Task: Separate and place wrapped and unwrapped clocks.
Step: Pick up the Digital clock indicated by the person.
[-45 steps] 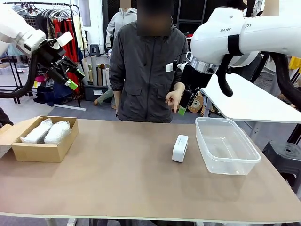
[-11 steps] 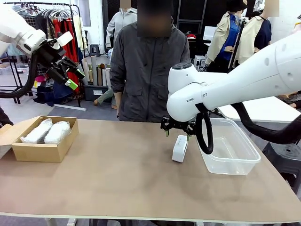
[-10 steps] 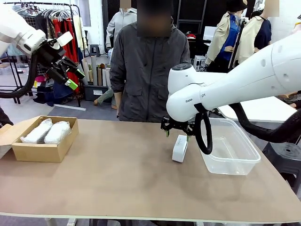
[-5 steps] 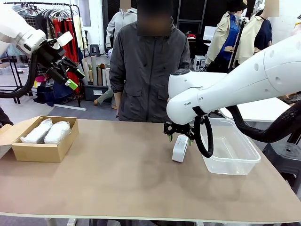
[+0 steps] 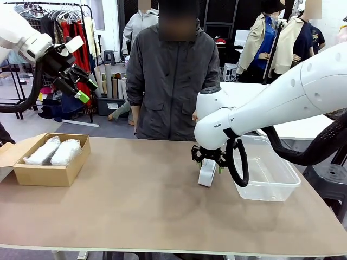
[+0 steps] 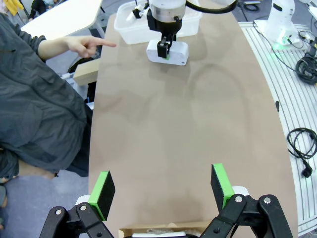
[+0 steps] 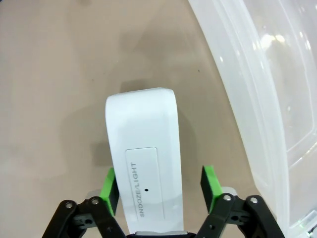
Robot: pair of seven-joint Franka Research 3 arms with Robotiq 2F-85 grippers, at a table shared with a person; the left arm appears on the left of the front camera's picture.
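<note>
The bare white clock [image 5: 207, 171] stands on edge on the table [image 5: 135, 200], right of centre in the front view, just beside the clear tub [image 5: 263, 168]. The right pincer [image 7: 159, 187] straddles the clock's top, its green pads [image 7: 109, 188] on either flank with a sliver of gap on the right side; I judge the grip not yet firm. If the pads bite unevenly, the narrow clock could tip or twist against the tub wall. The two wrapped clocks [image 5: 53, 151] lie side by side in the cardboard box [image 5: 49, 172] at centre left. The left pincer [image 6: 163, 191] hangs high at upper left, pads wide apart, empty. A person's hand [image 6: 79, 45] points toward the clock.
</note>
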